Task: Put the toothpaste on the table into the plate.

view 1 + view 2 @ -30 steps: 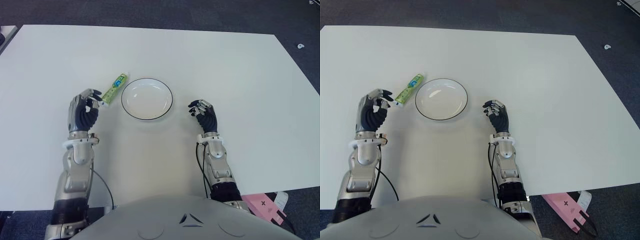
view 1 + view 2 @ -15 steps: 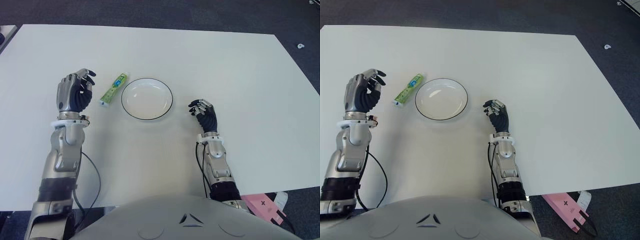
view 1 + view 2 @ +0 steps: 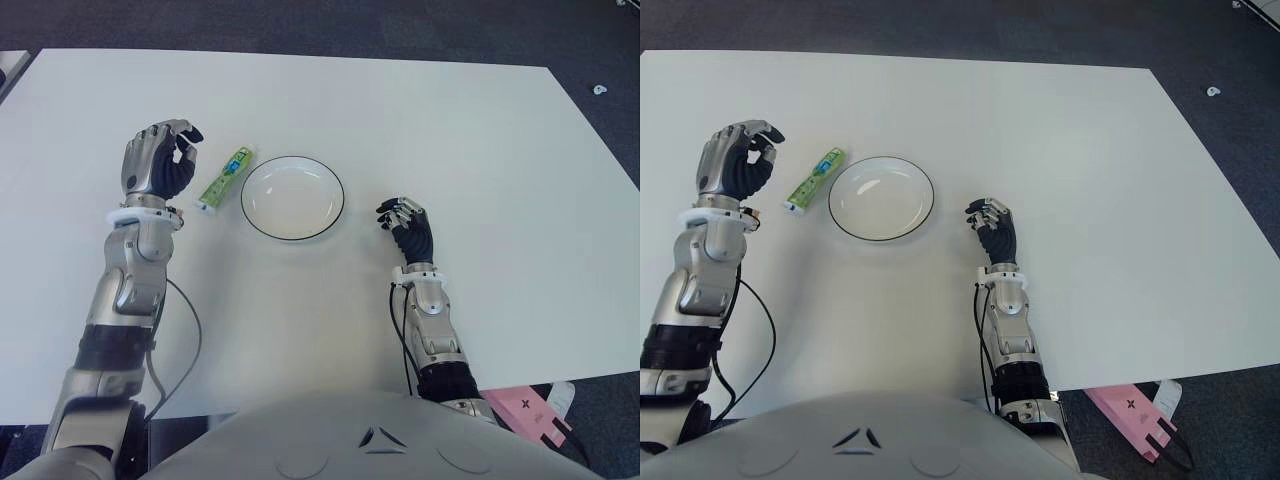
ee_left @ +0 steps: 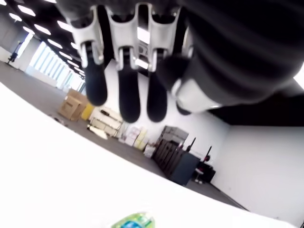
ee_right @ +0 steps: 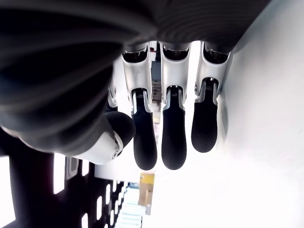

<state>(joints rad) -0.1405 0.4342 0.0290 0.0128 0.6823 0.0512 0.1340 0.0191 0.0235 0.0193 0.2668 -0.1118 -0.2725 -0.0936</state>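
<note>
Toothpaste (image 3: 224, 179) is lying flat on the white table (image 3: 420, 120), just to the left of the plate (image 3: 292, 197) and not in it. It's a green tube set at a slant, its far end angled toward the plate's rim with a small gap between the two. The plate is white with a dark rim.

The left hand (image 3: 157, 165) is left of the tube, close to it but not touching, with its fingers (image 4: 127, 90) curled in and nothing between them. In its wrist view you can just see a bit of the green tube beyond the fingertips.

The right hand (image 3: 409, 228) shows to the right of the plate, well apart from the tube, fingers (image 5: 174, 128) loosely bent and holding nothing.
</note>
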